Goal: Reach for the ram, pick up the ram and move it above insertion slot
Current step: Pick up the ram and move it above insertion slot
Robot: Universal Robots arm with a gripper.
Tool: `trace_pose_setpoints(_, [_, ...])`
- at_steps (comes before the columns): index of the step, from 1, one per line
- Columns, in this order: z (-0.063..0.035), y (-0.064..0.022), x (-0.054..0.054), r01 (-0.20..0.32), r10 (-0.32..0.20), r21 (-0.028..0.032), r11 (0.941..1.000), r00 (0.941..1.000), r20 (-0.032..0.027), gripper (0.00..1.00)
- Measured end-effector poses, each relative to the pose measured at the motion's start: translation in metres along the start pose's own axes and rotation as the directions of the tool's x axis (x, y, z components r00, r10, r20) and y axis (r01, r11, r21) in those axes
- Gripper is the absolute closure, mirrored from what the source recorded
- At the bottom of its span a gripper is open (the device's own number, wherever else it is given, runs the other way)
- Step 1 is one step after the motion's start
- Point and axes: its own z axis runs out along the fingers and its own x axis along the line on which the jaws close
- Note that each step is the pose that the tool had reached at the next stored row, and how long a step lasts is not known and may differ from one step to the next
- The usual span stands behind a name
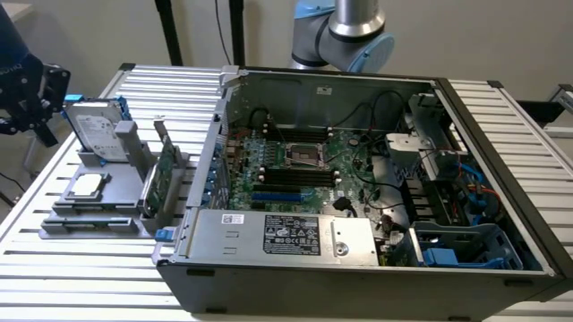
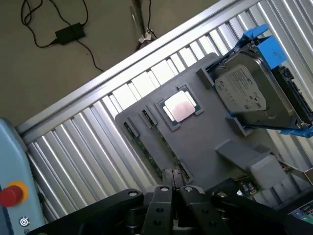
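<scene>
The ram (image 2: 145, 149) is a thin green stick lying edge-up in a groove of the grey holder (image 2: 210, 132), beside the square silver processor chip (image 2: 180, 105). In the exterior view the ram (image 1: 88, 221) lies along the holder's front. My gripper (image 2: 172, 190) hangs above the holder's near edge, close to one end of the ram. Its fingers are shut together and hold nothing. In the exterior view my gripper (image 1: 34, 94) is at the far left, over the table's edge. The black insertion slots (image 1: 291, 176) lie on the motherboard inside the open computer case (image 1: 268, 268).
A hard drive (image 2: 254, 93) in a blue frame stands upright on the holder. A larger green card (image 1: 160, 181) stands between the holder and the case. The slatted metal table (image 1: 80, 275) carries everything. A pendant with a red button (image 2: 11, 193) lies near the table's edge.
</scene>
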Motion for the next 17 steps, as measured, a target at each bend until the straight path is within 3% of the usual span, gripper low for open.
trace_pose_setpoints(4, [0.0,0.0,0.0,0.073,-0.073,0.0,0.9973,0.9973,-0.0028,0.89])
trace_pose_setpoints(8, [0.0002,0.0,0.0,0.145,-0.145,-0.0002,0.9894,0.9894,-0.0055,0.89])
trace_pose_setpoints(13, [0.0007,0.0,0.0,0.234,-0.234,0.0004,0.9722,0.9722,-0.0085,0.89])
trace_pose_setpoints(17, [0.0011,-0.0001,0.0,0.304,-0.304,0.0014,0.9527,0.9526,-0.0108,0.89])
